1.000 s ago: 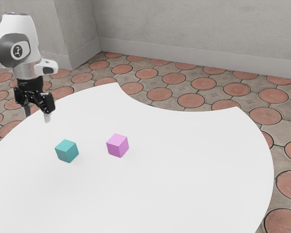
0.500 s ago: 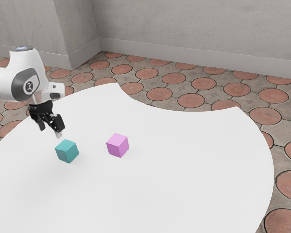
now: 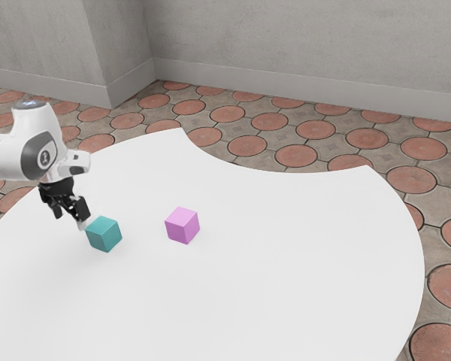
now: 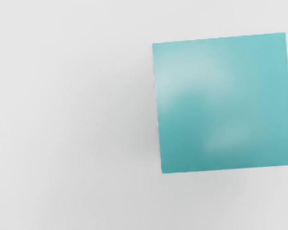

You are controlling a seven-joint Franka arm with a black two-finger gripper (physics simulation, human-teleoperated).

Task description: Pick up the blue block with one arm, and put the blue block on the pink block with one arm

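Note:
The blue block (image 3: 104, 233), teal in colour, rests on the white table (image 3: 286, 256) at the exterior view's left. The pink block (image 3: 182, 225) sits on the table a short way toward the exterior view's right of it, apart from it. My gripper (image 3: 70, 217) hangs low just beside the teal block, on its left and slightly behind it, with its fingers open and nothing between them. One fingertip (image 3: 82, 223) is very close to the block's upper left edge. In the wrist view the teal block (image 4: 223, 103) lies close below my hand, off to one side.
The round white table has a curved notch (image 3: 210, 154) cut into its far edge. Brown tiled floor (image 3: 346, 139) and grey walls surround it. Wide bare tabletop stretches toward the exterior view's right of the pink block.
My arm has swung down and toward the teal block, bringing the open gripper from high above the table's left edge to just beside the block. Neither block has moved.

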